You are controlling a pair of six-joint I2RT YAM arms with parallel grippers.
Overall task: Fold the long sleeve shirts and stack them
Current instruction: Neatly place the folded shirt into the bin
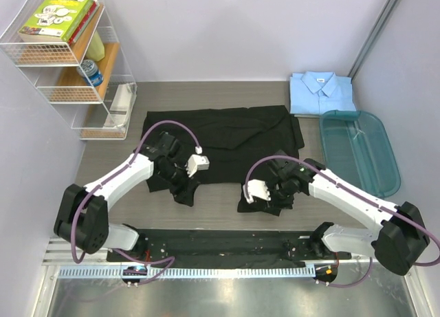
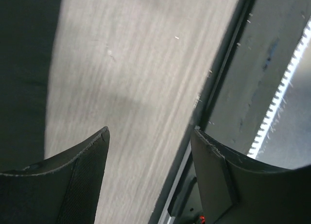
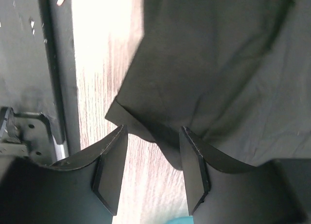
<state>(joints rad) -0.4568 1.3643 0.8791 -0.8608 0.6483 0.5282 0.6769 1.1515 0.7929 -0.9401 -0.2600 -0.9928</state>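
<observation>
Beneath right hand (image 3: 153, 136), perhaps touching, black shirt (image 3: 218, 63)

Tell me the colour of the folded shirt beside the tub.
Light blue cloth shirt; top external view.

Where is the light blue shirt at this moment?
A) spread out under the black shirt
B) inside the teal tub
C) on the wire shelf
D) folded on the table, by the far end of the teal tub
D: the light blue shirt lies folded, collar up, on the table at the far right corner, beside the far end of the teal tub and not in it.
</observation>
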